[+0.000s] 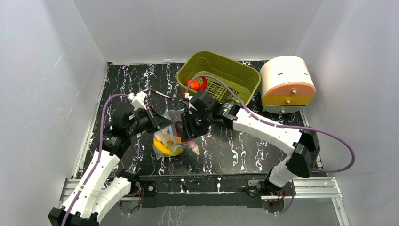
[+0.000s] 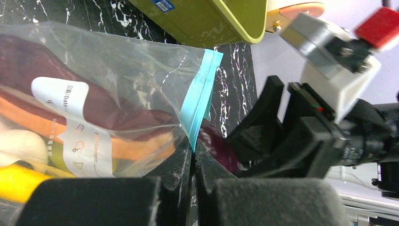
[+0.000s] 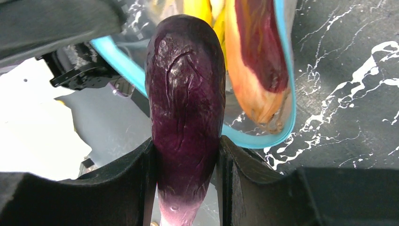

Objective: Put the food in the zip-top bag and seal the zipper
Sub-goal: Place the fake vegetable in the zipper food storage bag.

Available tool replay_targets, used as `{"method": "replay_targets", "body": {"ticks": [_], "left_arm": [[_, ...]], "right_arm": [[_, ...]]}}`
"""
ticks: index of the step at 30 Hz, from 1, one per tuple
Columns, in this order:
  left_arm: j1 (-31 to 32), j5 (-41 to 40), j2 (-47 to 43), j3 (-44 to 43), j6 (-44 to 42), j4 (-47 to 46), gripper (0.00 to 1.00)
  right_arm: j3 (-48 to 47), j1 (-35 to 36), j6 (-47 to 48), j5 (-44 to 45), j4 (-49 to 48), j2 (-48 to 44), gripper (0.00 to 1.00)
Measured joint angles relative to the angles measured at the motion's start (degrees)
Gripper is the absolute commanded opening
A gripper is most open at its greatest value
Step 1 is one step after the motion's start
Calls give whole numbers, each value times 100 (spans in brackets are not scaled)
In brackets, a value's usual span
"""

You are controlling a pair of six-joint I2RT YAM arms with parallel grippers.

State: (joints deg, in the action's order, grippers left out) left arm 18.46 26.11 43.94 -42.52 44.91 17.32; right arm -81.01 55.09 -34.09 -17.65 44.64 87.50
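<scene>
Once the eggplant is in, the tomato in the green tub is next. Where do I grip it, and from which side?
Grip across its round middle, coming straight down from above. The tomato sits low at the left end of the tub, so the walls would likely block a sideways approach. Line the grip up to stay clear of the near wall and of the red curved piece beside it.

The zip-top bag (image 2: 117, 70) is clear, glossy, crinkled plastic film with a smooth teal zipper (image 2: 200, 94), the eggplant (image 3: 186, 94) at the bag's mouth has wrinkled, faintly shiny skin between matt black plastic fingers (image 3: 127, 188), the bench (image 3: 348, 94) under the bag looks like polished black marble, and the tub (image 2: 207, 19) behind the bag is smooth olive plastic.
</scene>
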Motion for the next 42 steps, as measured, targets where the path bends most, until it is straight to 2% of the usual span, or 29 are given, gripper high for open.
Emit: {"method": "replay_targets", "body": {"ticks": [13, 19, 22, 26, 29, 36, 42], "left_arm": [[0, 470, -35, -2, -184, -11, 0], [0, 566, -26, -2, -190, -11, 0], [0, 588, -28, -2, -188, 9, 0], [0, 603, -44, -2, -186, 61, 0], [0, 603, -66, -2, -184, 92, 0], [0, 601, -140, -2, -184, 118, 0], [0, 597, -162, -2, -205, 199, 0]], "right_arm": [[-610, 28, -57, 509, 330, 612, 38], [-949, 28, -55, 610, 275, 962, 44], [-955, 28, -57, 693, 162, 1010, 51], [-955, 28, -48, 789, 13, 1036, 54], [-955, 28, -46, 872, -24, 1036, 54], [-728, 28, -57, 911, -170, 898, 47], [-629, 28, -63, 944, -175, 538, 47]]}}
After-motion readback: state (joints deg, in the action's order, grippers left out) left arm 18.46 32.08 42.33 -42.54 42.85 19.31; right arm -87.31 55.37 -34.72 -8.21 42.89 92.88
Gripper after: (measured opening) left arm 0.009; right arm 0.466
